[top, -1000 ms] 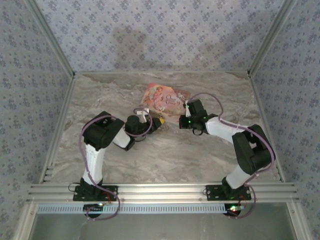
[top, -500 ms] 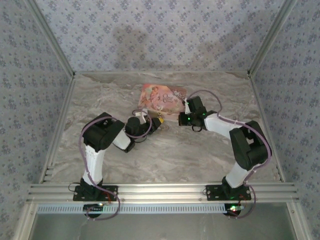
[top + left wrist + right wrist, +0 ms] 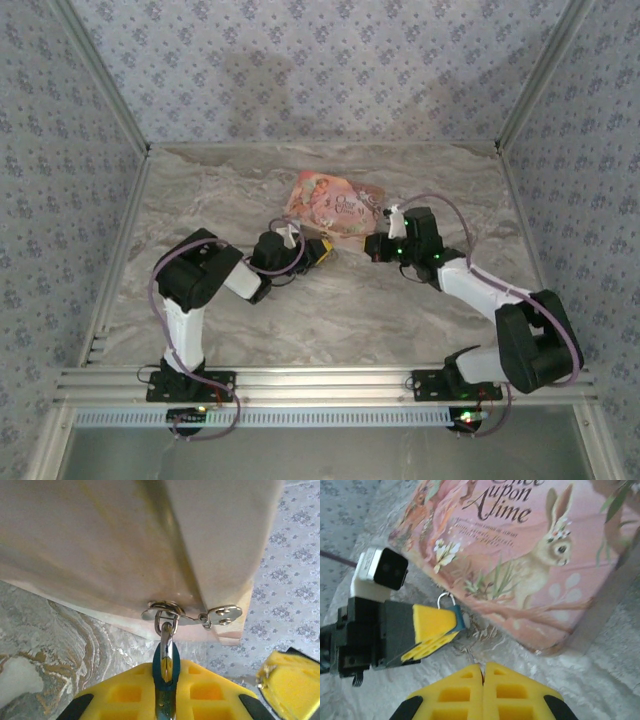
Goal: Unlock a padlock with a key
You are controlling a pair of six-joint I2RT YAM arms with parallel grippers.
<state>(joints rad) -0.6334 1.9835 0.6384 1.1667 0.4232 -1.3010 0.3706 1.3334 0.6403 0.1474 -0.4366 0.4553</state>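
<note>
The right gripper (image 3: pixel 482 669) is sitting at the bottom centre of its wrist view with its yellow fingers pressed fully together, and a thin metal sliver (image 3: pixel 469 654) is poking out just above their tips; it is too small to be sure, but it is probably the key. Up and to the left, the left gripper (image 3: pixel 166 692) is clamping the blue padlock (image 3: pixel 161 661) by its body, the shackle (image 3: pixel 167 630) is hanging through the staple of a metal hasp (image 3: pixel 192 614), and that hasp is fastened to the pink storybook box (image 3: pixel 520 570) lying on the counter (image 3: pixel 612 680). The two grippers are pointing at each other, near but apart. To do this step well, the right arm should be lining the sliver up with the padlock's free end, where I judge the keyhole to be though it is hidden, and approaching slowly and straight, while the left is gripping firmly so the lock is not swinging on the hasp.
</note>
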